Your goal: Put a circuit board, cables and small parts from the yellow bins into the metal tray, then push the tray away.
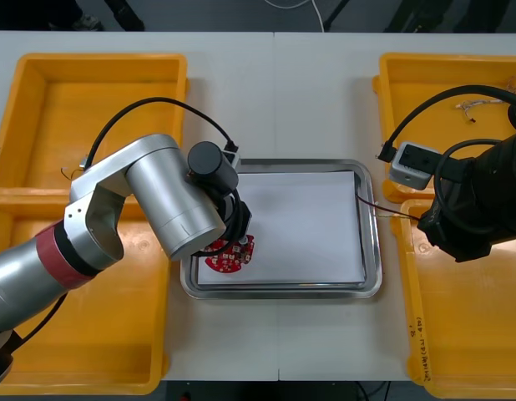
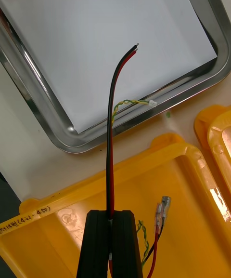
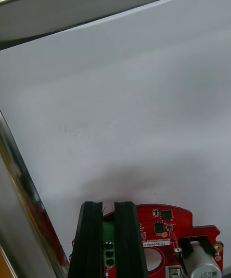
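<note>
My left pincer [image 3: 108, 206] nearly shut, nipped round green terminal block on red circuit board [image 3: 163, 232], in near-left corner of metal tray [image 1: 371, 251]. My right pincer [image 2: 110, 214] clamped black-and-red cable [image 2: 111, 128] above yellow bin [image 2: 183, 172], cable tip over tray. Bin-rim writing ended "450"; board label partly readable.

circuit board [image 1: 221, 261] half hidden, bins [image 1: 116, 334] cropped
</note>
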Robot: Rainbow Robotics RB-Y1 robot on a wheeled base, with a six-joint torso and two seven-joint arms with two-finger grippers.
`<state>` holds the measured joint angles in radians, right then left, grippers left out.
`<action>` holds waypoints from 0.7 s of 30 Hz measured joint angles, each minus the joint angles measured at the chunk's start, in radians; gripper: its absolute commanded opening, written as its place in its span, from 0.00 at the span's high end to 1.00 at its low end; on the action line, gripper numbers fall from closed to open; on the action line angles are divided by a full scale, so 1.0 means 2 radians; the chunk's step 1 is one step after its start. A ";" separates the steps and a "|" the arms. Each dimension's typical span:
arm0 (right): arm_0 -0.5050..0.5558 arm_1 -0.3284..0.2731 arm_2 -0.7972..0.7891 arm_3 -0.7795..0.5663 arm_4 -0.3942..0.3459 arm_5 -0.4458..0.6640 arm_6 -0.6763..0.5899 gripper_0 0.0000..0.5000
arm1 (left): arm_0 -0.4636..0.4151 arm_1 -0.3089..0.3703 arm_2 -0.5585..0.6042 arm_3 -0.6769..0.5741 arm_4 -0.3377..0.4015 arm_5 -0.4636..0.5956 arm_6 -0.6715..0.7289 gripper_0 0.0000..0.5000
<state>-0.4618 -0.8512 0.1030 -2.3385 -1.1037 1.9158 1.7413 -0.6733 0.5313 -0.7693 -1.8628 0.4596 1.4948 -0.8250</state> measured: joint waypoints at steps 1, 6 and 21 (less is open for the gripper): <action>0.000 0.000 0.000 0.000 0.000 0.000 0.000 1.00 | 0.000 0.000 -0.002 0.001 0.000 -0.001 0.000 1.00; 0.000 0.000 0.000 0.000 0.000 0.000 0.000 1.00 | 0.000 0.000 -0.012 0.009 -0.003 -0.007 0.000 1.00; 0.000 0.000 0.000 0.000 0.000 0.000 0.000 1.00 | 0.000 0.000 -0.028 0.013 -0.008 -0.013 0.009 0.00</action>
<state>-0.4618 -0.8512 0.1030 -2.3385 -1.1037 1.9158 1.7413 -0.6733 0.5312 -0.8244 -1.8370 0.4441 1.4689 -0.8069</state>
